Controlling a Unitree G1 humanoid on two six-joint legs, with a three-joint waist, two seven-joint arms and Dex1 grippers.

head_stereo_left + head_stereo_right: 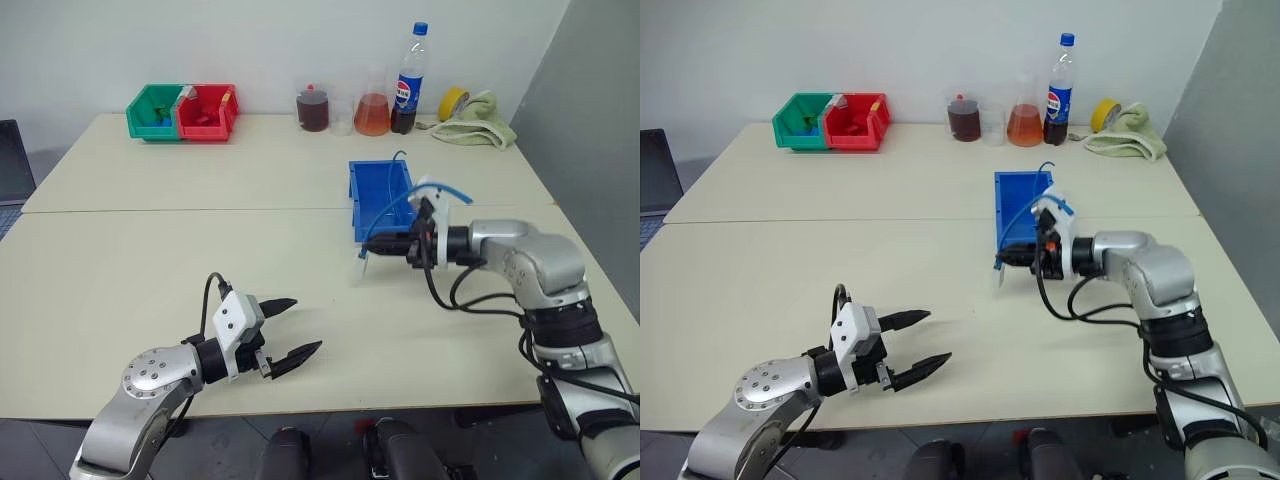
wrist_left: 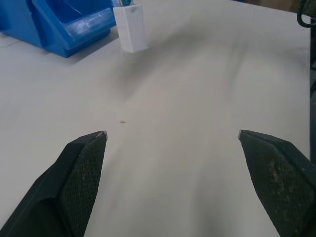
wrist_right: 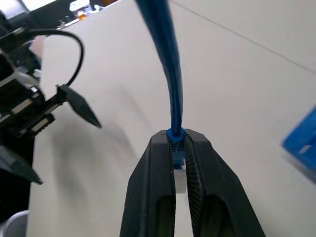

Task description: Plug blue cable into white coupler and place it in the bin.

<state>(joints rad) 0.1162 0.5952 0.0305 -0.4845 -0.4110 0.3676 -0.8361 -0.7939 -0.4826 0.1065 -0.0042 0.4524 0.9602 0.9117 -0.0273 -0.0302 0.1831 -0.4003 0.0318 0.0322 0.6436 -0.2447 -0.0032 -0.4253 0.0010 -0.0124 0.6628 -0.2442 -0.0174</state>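
While pinched in right tool (image 3: 178, 148), blue cable (image 3: 165, 59) rises.

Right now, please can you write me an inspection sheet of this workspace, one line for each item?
Surface: pale table, bare in the middle.
Job's things: blue cable pinched in right gripper; white coupler hanging on the cable's end beside the bin.
Clutter: green bin, red bin, flasks, cola bottle, tape roll, cloth along the far edge.
Grippers: left gripper open, holding nothing; right shut on the cable.
Cables: black arm cables.
Surroundings: white wall.
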